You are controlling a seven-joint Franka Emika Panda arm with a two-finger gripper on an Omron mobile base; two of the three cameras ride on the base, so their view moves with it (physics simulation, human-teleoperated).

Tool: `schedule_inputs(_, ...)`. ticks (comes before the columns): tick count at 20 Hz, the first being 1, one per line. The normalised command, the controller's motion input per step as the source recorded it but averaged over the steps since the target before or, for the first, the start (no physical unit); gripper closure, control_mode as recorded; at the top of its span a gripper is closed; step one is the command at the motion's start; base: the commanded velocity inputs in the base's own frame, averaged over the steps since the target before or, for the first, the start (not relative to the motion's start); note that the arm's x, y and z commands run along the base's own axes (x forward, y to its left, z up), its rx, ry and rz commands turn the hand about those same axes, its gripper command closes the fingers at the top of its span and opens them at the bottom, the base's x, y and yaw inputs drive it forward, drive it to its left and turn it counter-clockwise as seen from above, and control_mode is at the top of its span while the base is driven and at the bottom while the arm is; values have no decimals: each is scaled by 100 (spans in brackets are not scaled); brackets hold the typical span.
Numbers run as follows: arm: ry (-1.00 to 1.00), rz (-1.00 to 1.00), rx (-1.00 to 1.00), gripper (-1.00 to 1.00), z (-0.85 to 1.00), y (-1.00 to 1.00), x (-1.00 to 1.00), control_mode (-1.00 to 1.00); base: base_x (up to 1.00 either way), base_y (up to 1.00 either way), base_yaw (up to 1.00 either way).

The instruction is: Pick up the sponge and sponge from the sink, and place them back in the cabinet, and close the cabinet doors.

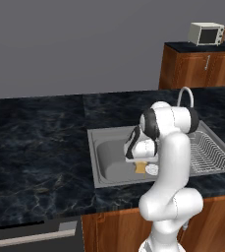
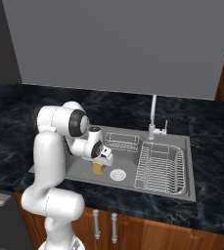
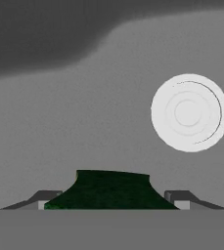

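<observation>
A sponge, yellow on the side towards my base and dark green on the far side, stands upright on the floor of the grey steel sink. In the base views its yellow body shows just under the hand. My gripper reaches down into the basin and straddles the sponge. The sponge fills the gap between the two fingertips and touches both. The round white drain lies just beside the sponge. The cabinet and the cabinet doors are in view below the counter.
A curved faucet stands behind the basin, with a small wire basket along the back wall. The ridged draining rack takes the sink's right side. Dark marble counter surrounds it. A microwave sits on a far wooden unit.
</observation>
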Motion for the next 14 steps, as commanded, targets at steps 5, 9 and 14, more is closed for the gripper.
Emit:
schedule_inputs(5, 0, 0, 0, 100, 85, 0, 0, -100, 0, 0, 0)
schedule_inputs(9, 0, 0, 0, 100, 86, 0, 0, -100, 0, 0, 0)
schedule_inputs(14, 0, 0, 0, 100, 70, 0, 0, -100, 0, 0, 0)
